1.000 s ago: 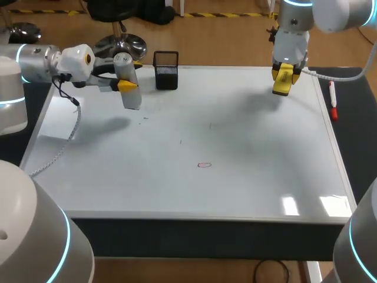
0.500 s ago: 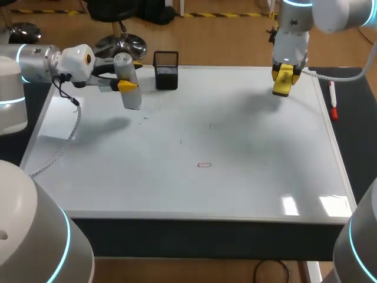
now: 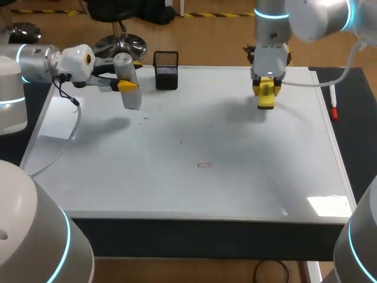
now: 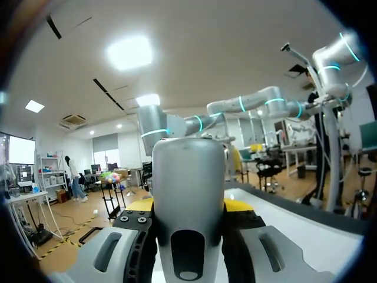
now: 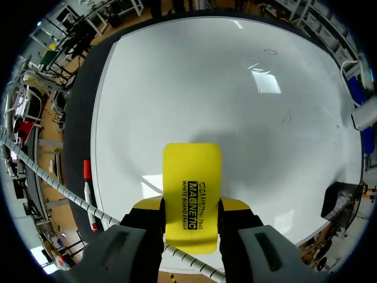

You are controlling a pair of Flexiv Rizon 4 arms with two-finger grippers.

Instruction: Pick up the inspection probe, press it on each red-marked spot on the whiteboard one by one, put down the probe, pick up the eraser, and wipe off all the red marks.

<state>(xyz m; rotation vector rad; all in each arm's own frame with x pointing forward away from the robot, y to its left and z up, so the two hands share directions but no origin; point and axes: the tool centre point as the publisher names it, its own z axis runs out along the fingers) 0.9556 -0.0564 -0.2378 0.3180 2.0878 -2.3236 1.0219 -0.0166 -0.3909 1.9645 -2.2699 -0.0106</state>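
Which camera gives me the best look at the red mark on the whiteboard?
The head view: the red mark sits unobstructed near the middle of the whiteboard. The right wrist view shows it only tiny, far ahead of the eraser. The left wrist view misses it; the probe fills that picture.

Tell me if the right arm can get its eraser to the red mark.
Probably yes. The right gripper holds the eraser above the whiteboard, with only bare board between it and the red mark. The left gripper and probe are well off to the side.
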